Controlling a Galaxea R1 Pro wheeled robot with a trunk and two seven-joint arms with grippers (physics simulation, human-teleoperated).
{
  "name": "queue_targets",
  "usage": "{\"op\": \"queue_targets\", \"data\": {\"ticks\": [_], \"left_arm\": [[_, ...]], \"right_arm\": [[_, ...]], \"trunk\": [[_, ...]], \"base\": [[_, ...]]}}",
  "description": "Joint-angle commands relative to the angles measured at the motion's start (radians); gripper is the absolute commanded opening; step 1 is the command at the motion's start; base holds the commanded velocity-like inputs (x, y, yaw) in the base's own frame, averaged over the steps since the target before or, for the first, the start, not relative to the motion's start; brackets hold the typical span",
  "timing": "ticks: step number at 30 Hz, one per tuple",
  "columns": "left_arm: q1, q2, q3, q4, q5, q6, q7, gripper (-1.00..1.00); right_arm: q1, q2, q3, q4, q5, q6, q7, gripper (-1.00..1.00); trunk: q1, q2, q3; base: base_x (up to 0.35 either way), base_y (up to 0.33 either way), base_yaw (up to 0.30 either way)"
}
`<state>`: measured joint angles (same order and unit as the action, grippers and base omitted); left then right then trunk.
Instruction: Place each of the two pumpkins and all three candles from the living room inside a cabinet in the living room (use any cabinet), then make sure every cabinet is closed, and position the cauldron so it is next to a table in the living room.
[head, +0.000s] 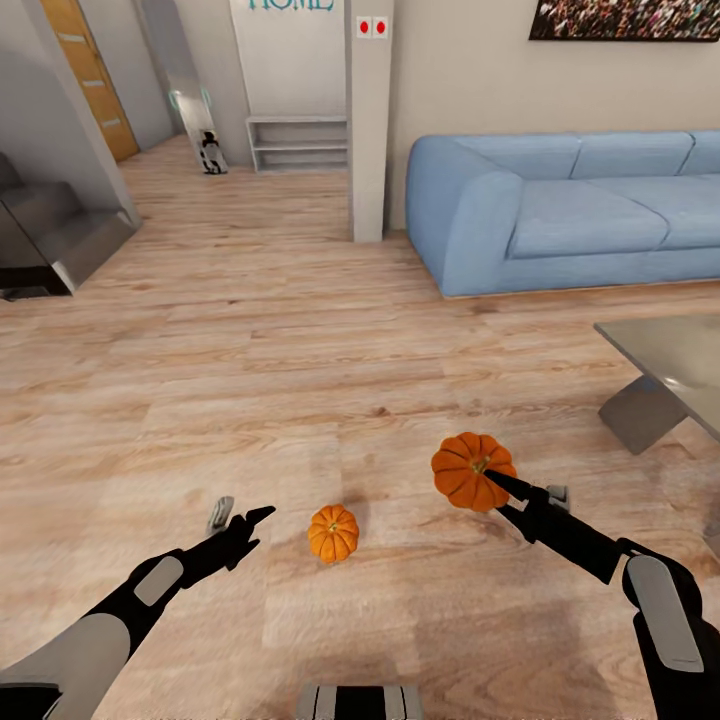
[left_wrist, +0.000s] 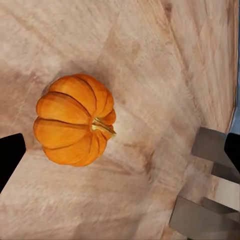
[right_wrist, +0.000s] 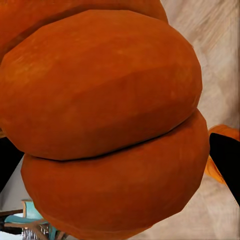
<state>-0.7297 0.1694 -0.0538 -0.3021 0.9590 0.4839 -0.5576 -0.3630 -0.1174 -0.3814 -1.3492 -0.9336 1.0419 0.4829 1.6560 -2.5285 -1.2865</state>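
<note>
Two orange ribbed pumpkins show in the head view. One pumpkin (head: 333, 533) rests on the wooden floor just in front of me. The other pumpkin (head: 468, 468) is lifted off the floor, with my right gripper (head: 492, 488) shut on it; up close this pumpkin (right_wrist: 110, 125) spans the right wrist view between both dark fingers. My left gripper (head: 254, 528) stands open, a little to the left of the floor pumpkin and apart from it. In the left wrist view that pumpkin (left_wrist: 75, 120) sits upright between the spread fingertips (left_wrist: 10, 155). Candles, cabinet and cauldron are out of view.
A blue sofa (head: 560, 210) stands at the back right, and a grey low table (head: 665, 365) at the right edge. A white pillar (head: 368, 120) rises mid-back, dark stairs (head: 50, 235) sit at the left, and a low shelf (head: 298, 145) lines the far wall.
</note>
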Motion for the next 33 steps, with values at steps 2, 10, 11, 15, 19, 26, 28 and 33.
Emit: {"op": "queue_targets", "data": {"ticks": [2, 10, 11, 15, 19, 26, 28, 33], "left_arm": [[0.000, 0.001, -0.006, 0.000, 0.010, 0.005, -0.007, 1.00], [0.000, 0.001, -0.006, 0.000, 0.010, 0.009, -0.019, 1.00], [0.000, 0.001, -0.006, 0.000, 0.010, 0.010, -0.025, 1.00], [0.000, 0.001, -0.006, 0.001, 0.010, 0.012, -0.038, 1.00], [0.000, 0.001, -0.006, 0.000, 0.010, 0.014, -0.044, 1.00], [0.000, 0.001, -0.006, 0.000, 0.010, 0.015, -0.046, 1.00], [0.000, 0.001, -0.006, 0.000, 0.010, 0.015, -0.051, 1.00], [0.000, 0.001, -0.006, 0.001, 0.008, 0.014, -0.090, 1.00]], "right_arm": [[-0.001, 0.000, 0.001, -0.003, 0.002, 0.005, 0.007, -1.00], [-0.001, 0.000, 0.006, -0.009, 0.000, 0.005, 0.005, -1.00], [-0.001, 0.000, 0.005, -0.009, 0.000, 0.005, 0.007, -1.00], [-0.001, 0.001, 0.006, -0.010, -0.012, 0.005, 0.010, -1.00], [0.000, 0.001, 0.007, -0.011, -0.036, 0.005, 0.010, -1.00], [0.001, 0.002, 0.012, -0.011, -0.043, 0.005, 0.010, -1.00], [0.001, 0.002, 0.013, -0.011, -0.043, 0.005, 0.010, -1.00], [0.000, 0.002, 0.015, -0.011, -0.043, 0.005, 0.010, -1.00]], "trunk": [[0.001, -0.001, -0.009], [0.004, -0.003, -0.039], [0.005, -0.003, -0.043], [0.006, -0.004, -0.059], [0.008, -0.005, -0.074], [0.011, -0.006, -0.101], [0.012, -0.007, -0.109], [0.015, -0.008, -0.128]], "base": [[0.000, 0.000, 0.000], [0.000, 0.000, 0.000], [0.000, 0.000, 0.000], [0.000, 0.000, 0.000], [0.000, 0.000, 0.000], [0.000, 0.000, 0.000], [0.000, 0.000, 0.000], [0.000, 0.000, 0.000]]}}
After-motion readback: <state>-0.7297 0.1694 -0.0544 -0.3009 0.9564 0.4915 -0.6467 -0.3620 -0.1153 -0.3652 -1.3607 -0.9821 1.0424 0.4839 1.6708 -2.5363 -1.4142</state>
